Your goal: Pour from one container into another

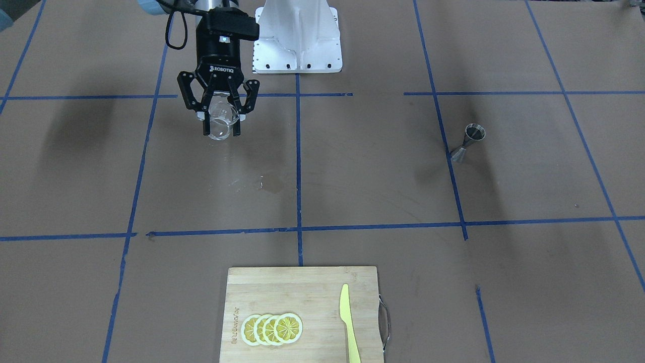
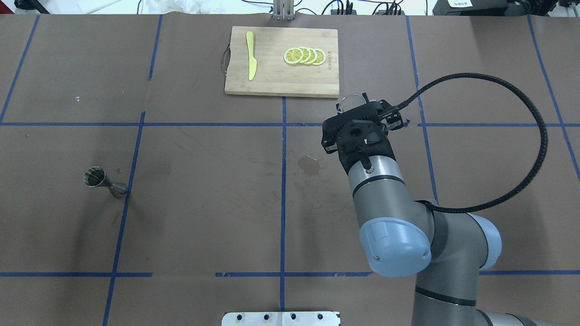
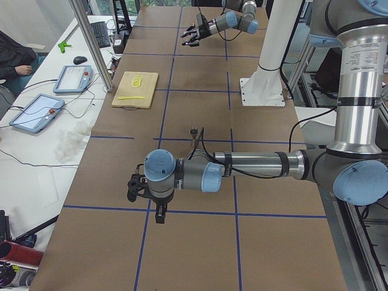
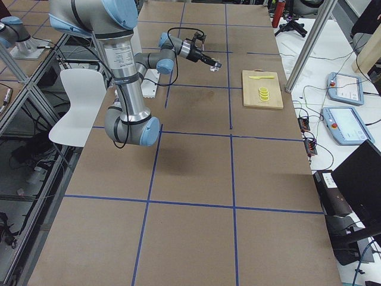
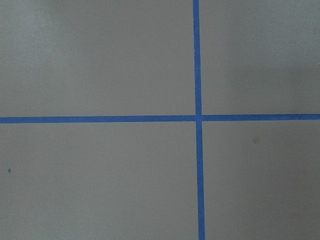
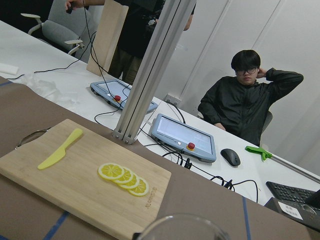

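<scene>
The right gripper (image 1: 221,132) clamps the glass cup (image 1: 221,120) mid-wall in its 2 jaws: light, stiff, slick, breakable (I judge), so squeeze gently; the jigger (image 1: 469,142) stands well apart.

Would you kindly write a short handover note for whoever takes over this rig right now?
Right pincer: shut on the small clear rounded glass cup, held above the brown table.
Left pincer: seen only from the side, low over the table; open or shut cannot be told.
Silver-grey hourglass-shaped metal jigger: upright on the table on the robot's left side, far from the cup, untouched.
Done: cup grasped. Left: put it down away from the jigger and let go; whether the cup holds liquid cannot be seen.
</scene>
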